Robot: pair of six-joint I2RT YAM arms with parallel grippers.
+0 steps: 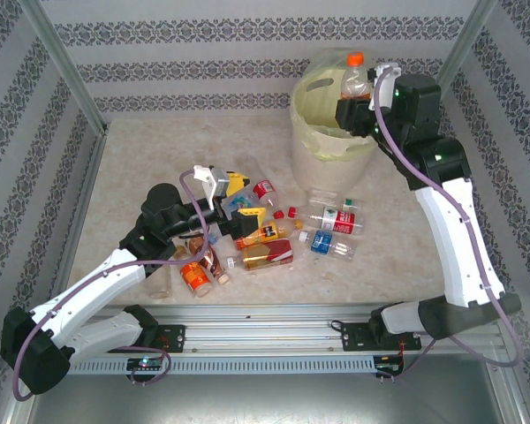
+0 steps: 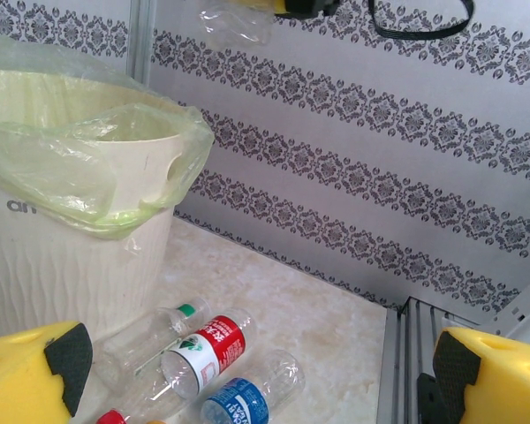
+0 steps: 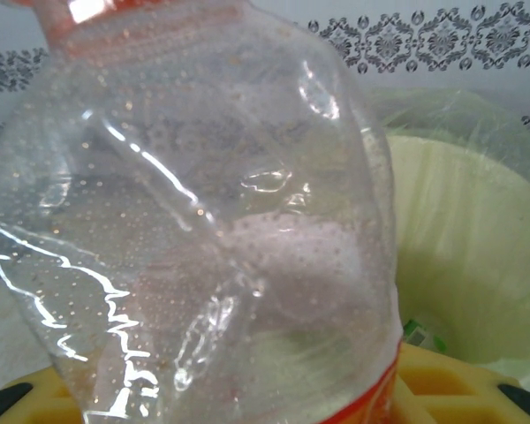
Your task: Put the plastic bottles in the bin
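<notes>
Top external: right hand (image 1: 354,108) grips an orange-capped bottle (image 1: 355,81) over the bin (image 1: 318,146); left hand (image 1: 245,200) gapes wide.

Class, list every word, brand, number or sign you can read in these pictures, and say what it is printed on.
"an": dark letters on the wall of the bin, cut off at the left edge of the left wrist view.
White print on the red-label bottle: too blurred to read.
White print on the blue-label bottle: too blurred to read.
Labels in the pile of bottles, top view: too small to read.
</notes>
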